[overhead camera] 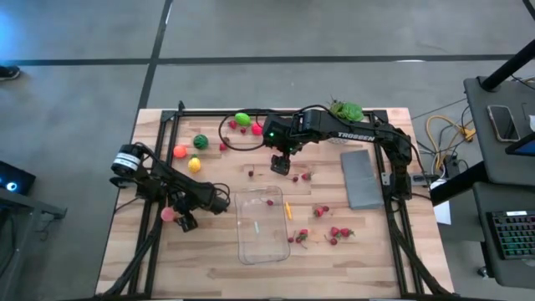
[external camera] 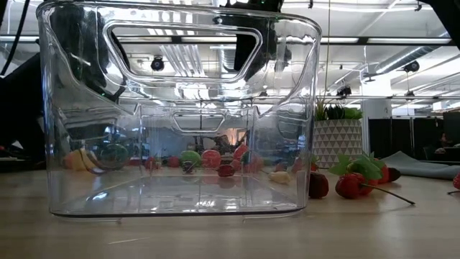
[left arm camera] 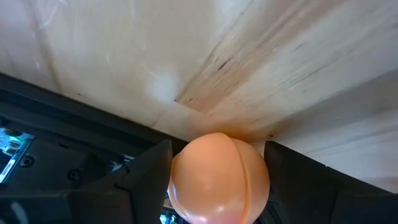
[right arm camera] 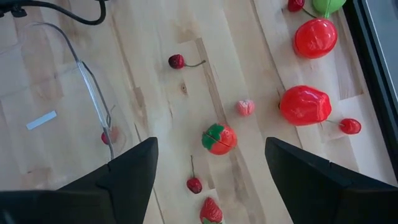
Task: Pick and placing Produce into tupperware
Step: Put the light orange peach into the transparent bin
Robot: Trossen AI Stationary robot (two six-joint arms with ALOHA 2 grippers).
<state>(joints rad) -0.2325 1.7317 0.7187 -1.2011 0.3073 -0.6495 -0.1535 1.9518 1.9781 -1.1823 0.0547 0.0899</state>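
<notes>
The clear tupperware [overhead camera: 263,224] stands on its base on the wooden table, near the middle of the near side, and fills the low view [external camera: 180,115]. Produce lies scattered on the wood: a green piece [overhead camera: 242,119], a yellow one [overhead camera: 194,165], and small red pieces [overhead camera: 338,232] to the container's right. My left gripper [overhead camera: 177,217] is at the table's left, shut on a peach-coloured ball [left arm camera: 217,183]. My right gripper [right arm camera: 208,180] is open and hovers over the table's middle, above a small red-and-green piece [right arm camera: 219,138]. My left gripper pinches the peach-coloured ball [overhead camera: 168,214] between its two fingers, one finger [left arm camera: 149,171] on each side of the ball's round middle [left arm camera: 180,180]. The ball sits close over the wood beside the black frame rail. Whether it rests on the table I cannot tell.
A flat grey slab [overhead camera: 361,177] lies at the right, and a green plant [overhead camera: 345,109] stands at the far edge. A black cable loop [overhead camera: 238,134] hangs from my right arm over the far part of the table. Black frame rails [overhead camera: 159,150] run along the table's edges. An orange stick-like piece [overhead camera: 288,209] lies beside the container.
</notes>
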